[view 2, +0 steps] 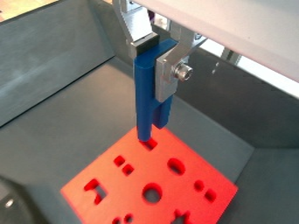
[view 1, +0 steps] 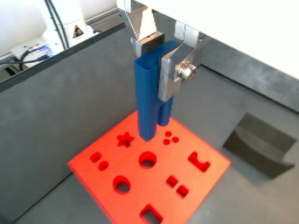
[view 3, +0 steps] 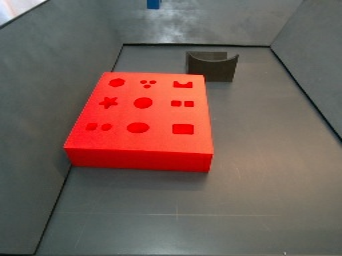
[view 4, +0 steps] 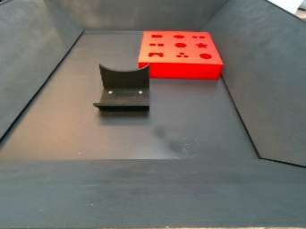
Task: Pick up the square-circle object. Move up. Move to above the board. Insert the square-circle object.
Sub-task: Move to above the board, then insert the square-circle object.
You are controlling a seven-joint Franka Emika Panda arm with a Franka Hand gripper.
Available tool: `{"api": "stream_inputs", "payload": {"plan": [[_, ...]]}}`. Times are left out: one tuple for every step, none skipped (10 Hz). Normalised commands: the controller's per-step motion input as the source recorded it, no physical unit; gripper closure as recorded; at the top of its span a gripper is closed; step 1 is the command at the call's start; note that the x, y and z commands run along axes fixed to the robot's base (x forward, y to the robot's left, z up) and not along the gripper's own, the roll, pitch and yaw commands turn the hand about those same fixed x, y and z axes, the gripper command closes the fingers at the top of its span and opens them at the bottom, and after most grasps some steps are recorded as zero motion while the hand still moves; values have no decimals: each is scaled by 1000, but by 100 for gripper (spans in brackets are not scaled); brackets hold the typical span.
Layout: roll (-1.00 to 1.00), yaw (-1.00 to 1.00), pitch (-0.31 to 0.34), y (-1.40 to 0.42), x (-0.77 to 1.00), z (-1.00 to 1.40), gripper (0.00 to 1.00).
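So the gripper (view 1: 158, 54) is hanging up in the air over the board (view 1: 117, 184), and its fingers (view 1: 177, 72) are clamping the square-circle object (view 1: 149, 96) between them. You can see the silver plates pressing on either side of the blue peg's upper part in both wrist views, gripper (view 2: 160, 54) and square-circle object (view 2: 149, 96) alike. The peg is hanging pretty much upright, with its lower end pointing down at the board (view 2: 105, 197) but clearly not touching it, there's open air showing between the two.

The board itself is lying flat on the dark grey floor, bright red, with its top showing a star, some circles, squares and a few odd cutouts. In a side view the board (view 3: 134, 150) is sitting in the left-middle of the frame, and in a side view from across the way the board (view 4: 185, 64) is showing up in the upper middle, near the back wall.

The fixture (view 3: 213, 64), that dark bracket thing, is standing close to the board, up in the upper middle of that side view. It's sitting closer to the camera in a side view, left of centre, fixture (view 4: 123, 89). It's also peeking into the right edge of a wrist view, fixture (view 1: 263, 144).

A tiny blue bit at the very top edge of a side view is probably the peg (view 3: 152, 4); the gripper itself isn't showing in either side view.
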Motion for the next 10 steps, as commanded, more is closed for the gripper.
{"api": "stream_inputs", "payload": {"plan": [[47,11,105,-305,159,78,100],[56,14,87,-191,109,51,100],[0,-1000,0,0,0,-517,100],[0,-1000,0,0,0,-517,100],[0,-1000,0,0,0,-520,100],[0,-1000,0,0,0,-517,100],[0,-1000,0,0,0,-520,100],[0,-1000,0,0,0,-520,100],[0,-1000,0,0,0,-523,100],[0,-1000,-1,0,0,-520,100]]}}
